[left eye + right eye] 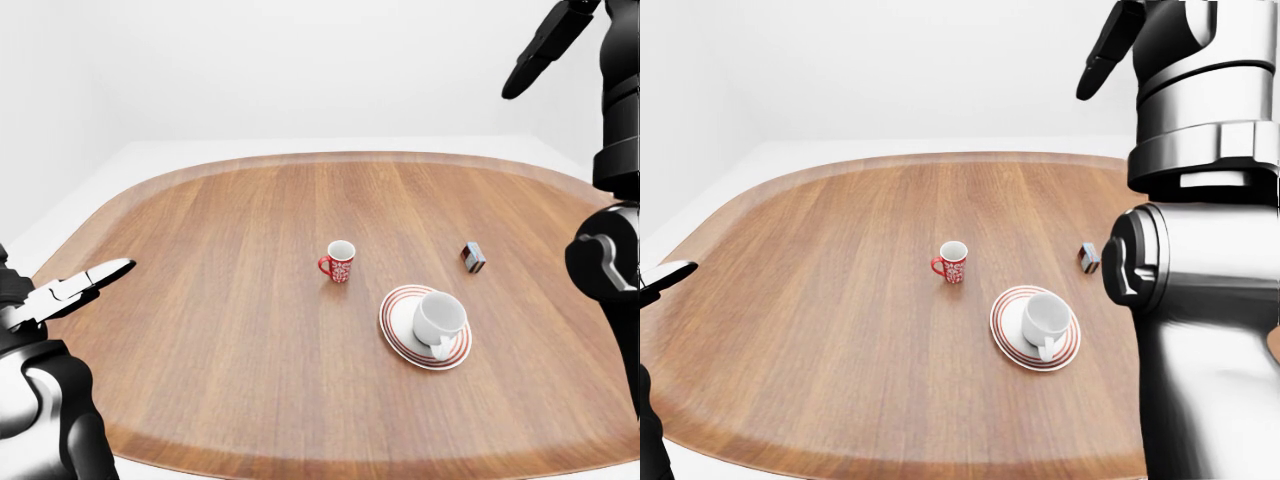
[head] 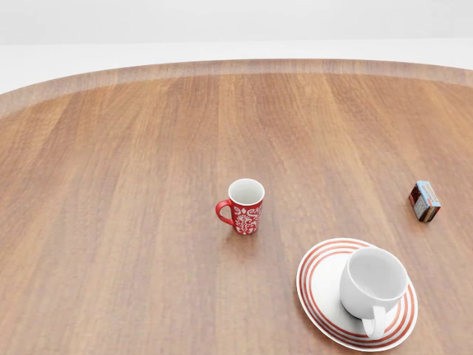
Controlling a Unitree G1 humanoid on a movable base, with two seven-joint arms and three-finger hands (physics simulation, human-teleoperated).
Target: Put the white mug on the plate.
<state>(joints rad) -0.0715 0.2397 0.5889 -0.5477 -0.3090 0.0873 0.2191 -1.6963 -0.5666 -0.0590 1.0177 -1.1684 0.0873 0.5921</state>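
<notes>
The white mug (image 2: 373, 285) stands upright on the red-striped plate (image 2: 312, 285) at the lower right of the head view, handle toward the bottom edge. Nothing touches it. My right hand (image 1: 520, 78) is raised high at the top right of the left-eye view, well above and clear of the mug, fingers stretched out and empty. My left hand (image 1: 95, 280) hovers at the table's left side, open and empty, far from the plate. Neither hand shows in the head view.
A red patterned mug (image 2: 245, 205) stands upright left of and above the plate. A small box (image 2: 424, 200) lies near the right edge. All sit on a rounded wooden table (image 2: 111, 185). My right arm (image 1: 1200, 300) fills the right-eye view's right side.
</notes>
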